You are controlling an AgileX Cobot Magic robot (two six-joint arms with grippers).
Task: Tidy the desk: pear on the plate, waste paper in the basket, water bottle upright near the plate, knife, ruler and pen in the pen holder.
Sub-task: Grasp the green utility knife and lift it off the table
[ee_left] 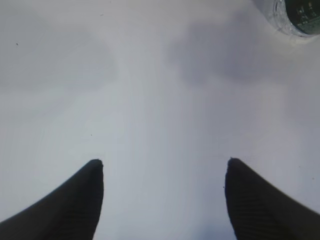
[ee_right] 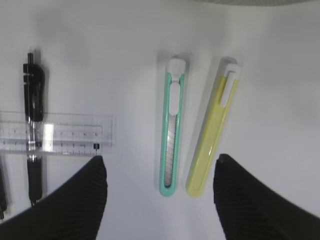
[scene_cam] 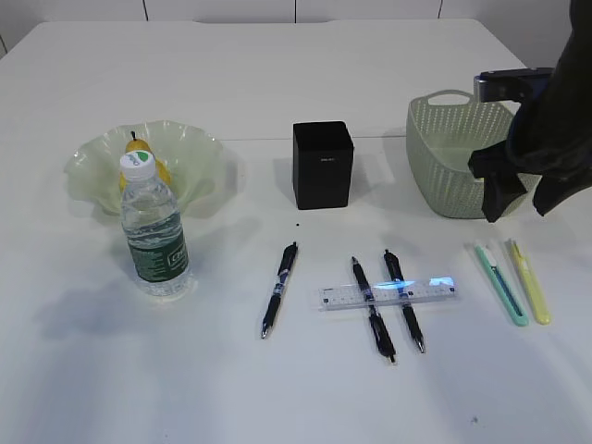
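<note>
The yellow pear [scene_cam: 137, 146] lies in the ruffled green plate [scene_cam: 199, 153], partly behind the upright water bottle [scene_cam: 154, 233]. The black pen holder [scene_cam: 323, 165] stands mid-table and the basket [scene_cam: 444, 153] at the right. The clear ruler [scene_cam: 388, 294] lies across two pens [scene_cam: 373, 307] [scene_cam: 404, 298]; a third pen [scene_cam: 278, 289] lies apart to the left. A teal knife [ee_right: 171, 127] and a yellow knife [ee_right: 212, 127] lie side by side. My right gripper [ee_right: 160, 162] is open above both knives. My left gripper [ee_left: 164, 162] is open over bare desk. The waste paper is not in view.
The right arm [scene_cam: 555, 120] hangs over the basket's right side and hides part of it. The bottle's base [ee_left: 295, 17] shows at the top right of the left wrist view. The ruler's end [ee_right: 55, 134] and one pen [ee_right: 33, 130] lie left of the right gripper.
</note>
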